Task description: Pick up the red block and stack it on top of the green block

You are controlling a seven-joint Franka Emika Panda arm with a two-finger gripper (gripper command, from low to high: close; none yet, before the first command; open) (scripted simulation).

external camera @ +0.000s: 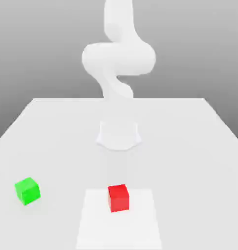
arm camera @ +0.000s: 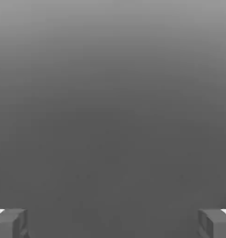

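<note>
Sitting on the white tabletop (external camera: 189,146), the red block (external camera: 118,197) rests on a slightly brighter square patch (external camera: 140,224) of the surface, upright and flat on its base. Taking that red block as the marker, the green block (external camera: 27,190) lies well apart from it toward the exterior view's left, roughly level with it, also flat on the tabletop and off the bright patch. Nothing touches either cube.

Behind the red block, farther back along the tabletop, stands the round pale base (external camera: 119,135) of the arm (external camera: 119,56), and the arm itself rises from there in a thick curl, looping above the base and running up out of sight.

From the hand view, the claw (arm camera: 113,223) is spread wide: one grey fingertip (arm camera: 10,223) sits at one lower corner and the other at the opposite corner, with a broad gap between them and nothing held. Past the fingertips there is plain grey background, lighter at one end and darker toward the fingers.
</note>
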